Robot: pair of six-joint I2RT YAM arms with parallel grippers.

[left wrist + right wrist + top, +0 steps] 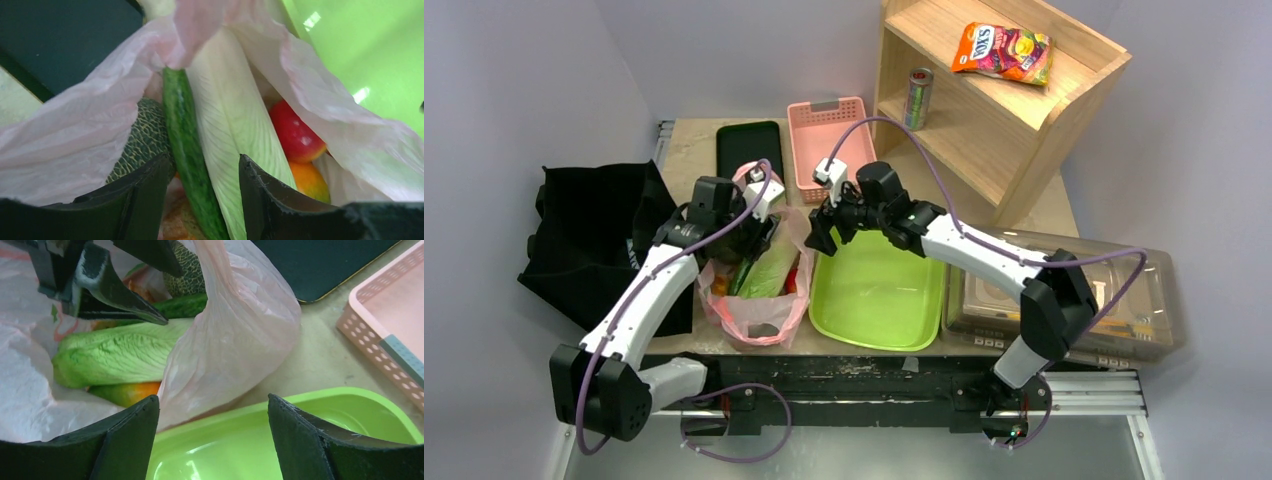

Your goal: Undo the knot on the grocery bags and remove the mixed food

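Observation:
The pink plastic bag (754, 300) lies open left of the green tub (879, 290); no knot shows. In it lie a long cucumber (187, 150), pale napa cabbage (230, 115), a netted dark green melon (145, 135), a red fruit (295, 135), an orange-green fruit (310, 180) and bread (175, 222). My left gripper (205, 160) is open inside the bag mouth, its jaws astride the cucumber and the cabbage's edge. My right gripper (212, 405) is open and empty over the tub's far left corner (300, 440), beside the bag's wall (235, 330).
A pink basket (829, 140) and a black tray (749, 150) lie behind the bag. A wooden shelf (1024, 110) at the back right holds a striped can (918, 98) and a snack packet (1004, 50). A black cloth bag (589, 240) sits left, a clear container (1074, 300) right.

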